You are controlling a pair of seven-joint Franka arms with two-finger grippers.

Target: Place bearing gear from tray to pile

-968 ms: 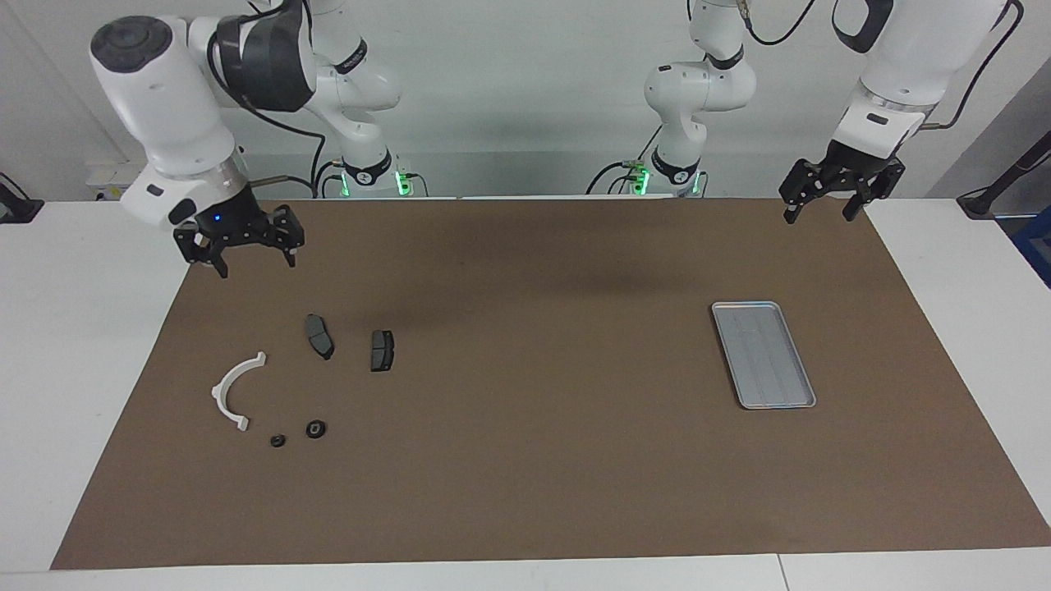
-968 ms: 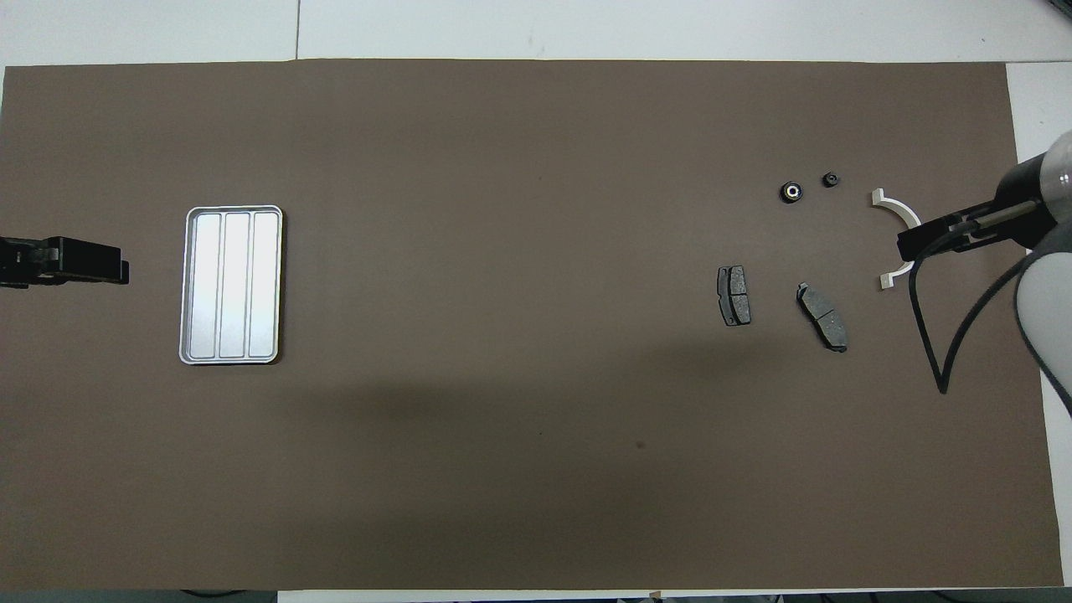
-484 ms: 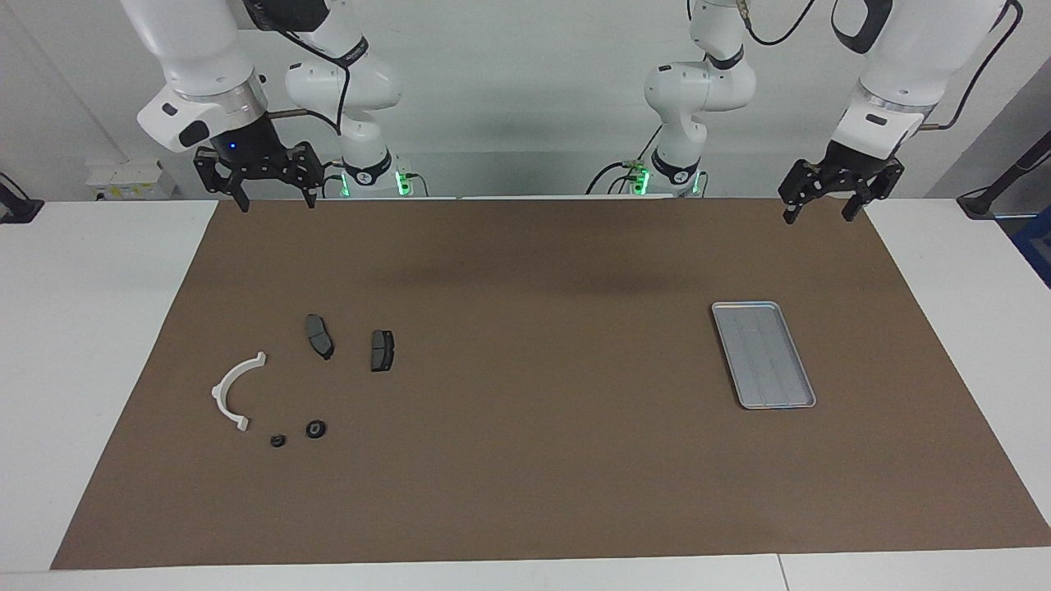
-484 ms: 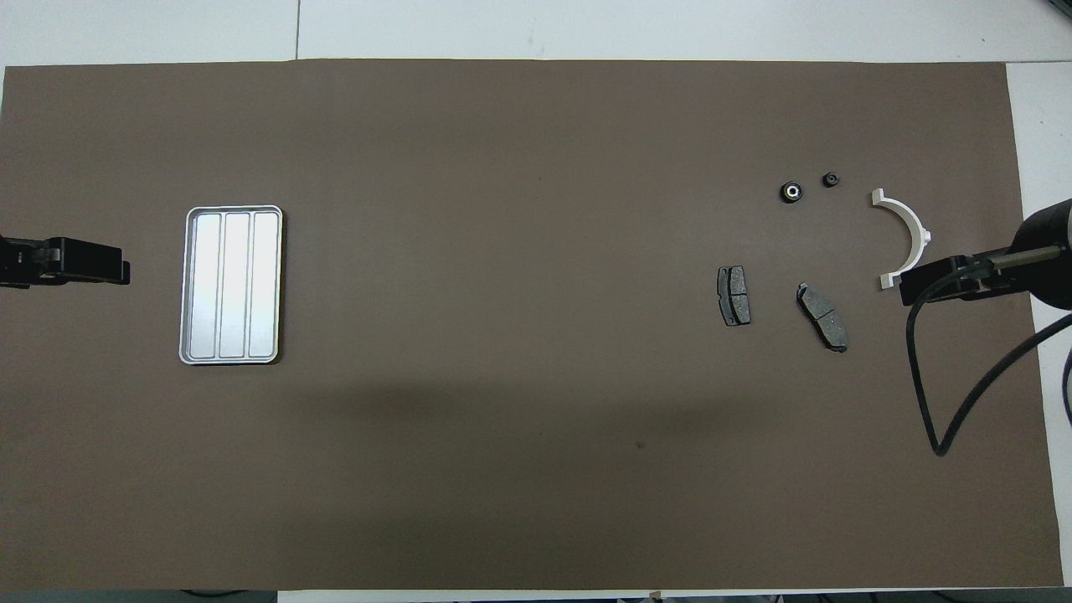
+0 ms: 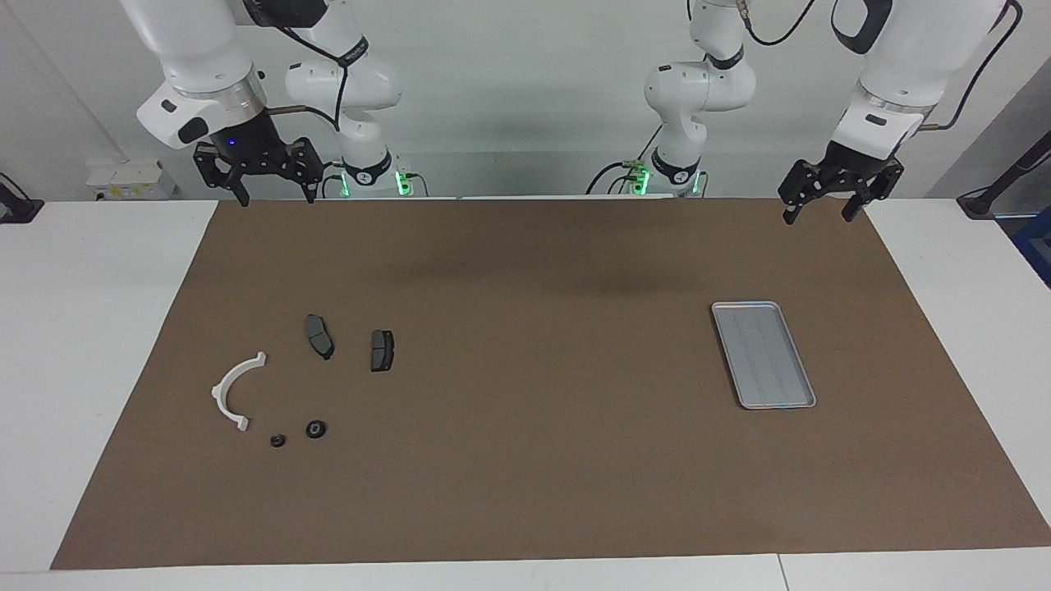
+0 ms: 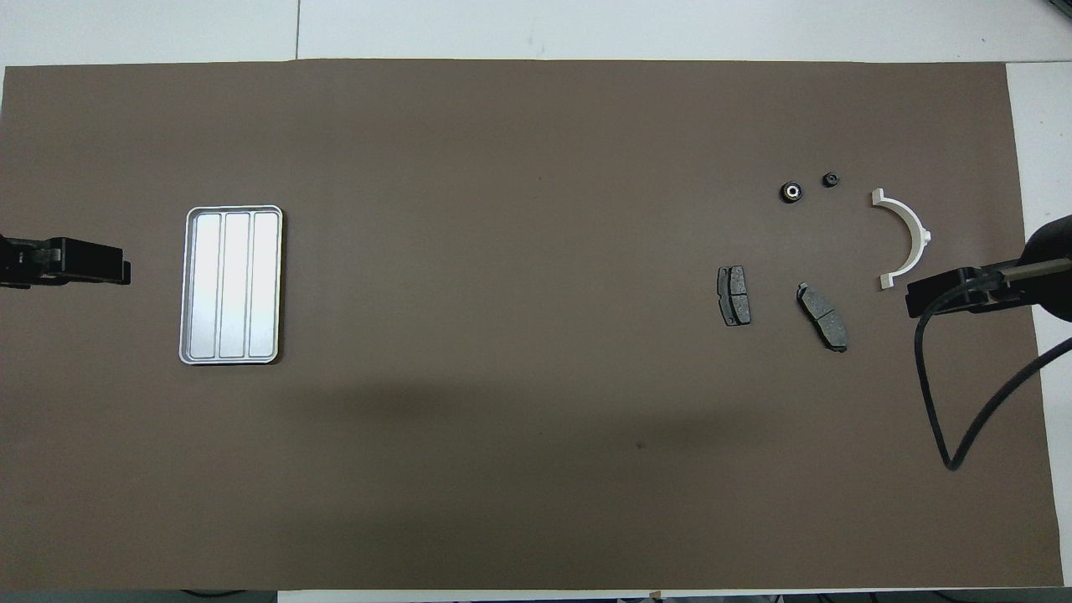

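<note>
Fingers on both grippers are spread wide w/ nothing between them. Right gripper [image 5: 265, 176] is way up now, over the mat's edge by the robots at its own end. A sec ago it hung a bit lower near the white bracket, so it's pulled up and back. Left gripper [image 5: 829, 197] hasn't budged, waiting over the mat's edge at its end.

Tray [image 5: 763, 354] is bare, only the ribbed floor showing. Bearing gear [image 5: 316, 428] sits on the surface at the right arm's end, next to a smaller black ring [image 5: 278, 441], both just beside the white half-ring bracket [image 5: 236, 389] and farther from the robots than the pads. None of the parts shifted.

So imo the gear's already in the pile, and the right arm retreating looks like the wrap-up. Task's basically done.
</note>
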